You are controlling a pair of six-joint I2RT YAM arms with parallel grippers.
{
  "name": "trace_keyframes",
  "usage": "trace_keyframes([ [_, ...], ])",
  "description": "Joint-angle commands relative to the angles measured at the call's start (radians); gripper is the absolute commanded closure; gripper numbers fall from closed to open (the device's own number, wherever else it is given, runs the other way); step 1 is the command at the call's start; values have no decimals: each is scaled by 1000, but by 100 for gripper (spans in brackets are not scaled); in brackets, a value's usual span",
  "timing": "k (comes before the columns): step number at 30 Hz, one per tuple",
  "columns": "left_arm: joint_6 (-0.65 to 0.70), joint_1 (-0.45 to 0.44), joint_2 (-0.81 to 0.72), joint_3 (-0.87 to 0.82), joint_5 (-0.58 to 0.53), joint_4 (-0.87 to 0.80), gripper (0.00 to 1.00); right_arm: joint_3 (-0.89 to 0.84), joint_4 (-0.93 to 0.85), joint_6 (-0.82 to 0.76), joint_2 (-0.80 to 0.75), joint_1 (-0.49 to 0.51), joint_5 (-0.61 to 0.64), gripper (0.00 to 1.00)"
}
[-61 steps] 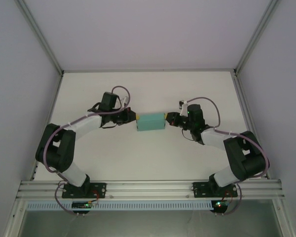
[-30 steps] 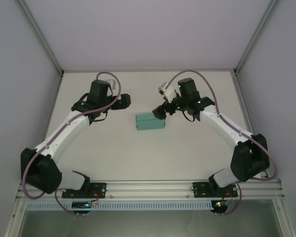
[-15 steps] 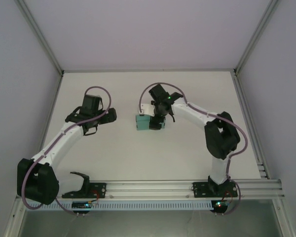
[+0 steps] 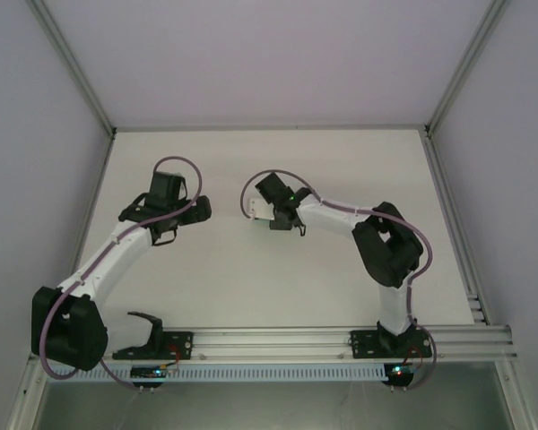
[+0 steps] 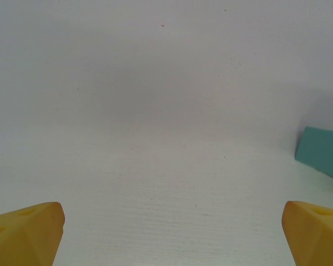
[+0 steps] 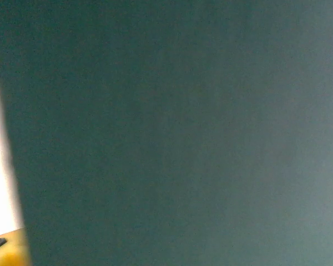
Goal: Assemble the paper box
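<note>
The paper box shows as a teal-green corner [image 5: 324, 152] at the right edge of the left wrist view, held up off the white table in my right gripper. Its teal card [image 6: 177, 133] sits very close in front of the right wrist camera, with one yellow finger [image 6: 5, 249] at the bottom left beside it. From above, my right gripper [image 4: 276, 215] points down at the spot where the box lay and covers it. Its jaws stand part open. My left gripper [image 4: 202, 208] hangs open to the left of the box, its yellow fingertips [image 5: 22, 233] wide apart over bare table.
The white table [image 4: 341, 170] is walled in by pale panels on three sides. An aluminium rail [image 4: 269, 340] with both arm bases runs along the near edge. The right arm's elbow [image 4: 390, 246] folds back over the right half.
The right wrist has swung left and down over the box, which no longer shows from above. The left arm pulled back to the left earlier and has since held still.
</note>
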Motion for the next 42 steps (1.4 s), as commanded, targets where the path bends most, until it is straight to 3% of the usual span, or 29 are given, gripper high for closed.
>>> trace_keyframes([
  [1,-3,9,13,-8,-24,-8,1,-66,151,15,-18,19,200,37],
  [7,-4,11,17,-10,-15,-5,0,-124,134,18,-56,72,268,27],
  [14,7,10,6,-13,-2,-5,1,-233,-40,98,-168,115,109,3],
  [19,17,11,1,-12,-5,-7,0,-277,-105,157,-275,118,-12,1],
  [23,18,15,-11,-15,-47,4,1,-326,-38,241,-428,75,-89,1],
  [26,48,43,-22,-20,-80,42,0,-359,56,403,-561,-24,-122,1],
  [29,62,103,-20,-22,-99,101,0,-402,130,634,-672,-214,-170,1],
  [32,89,159,-18,-60,-192,204,0,-494,211,797,-745,-427,-239,1],
  [36,234,190,-62,-230,-331,526,0,-679,452,855,-770,-607,-240,1],
  [39,331,224,-88,-383,-341,817,0,-750,584,897,-725,-690,-244,1],
  [42,402,259,-92,-541,-281,1116,0,-800,726,912,-653,-736,-281,1],
])
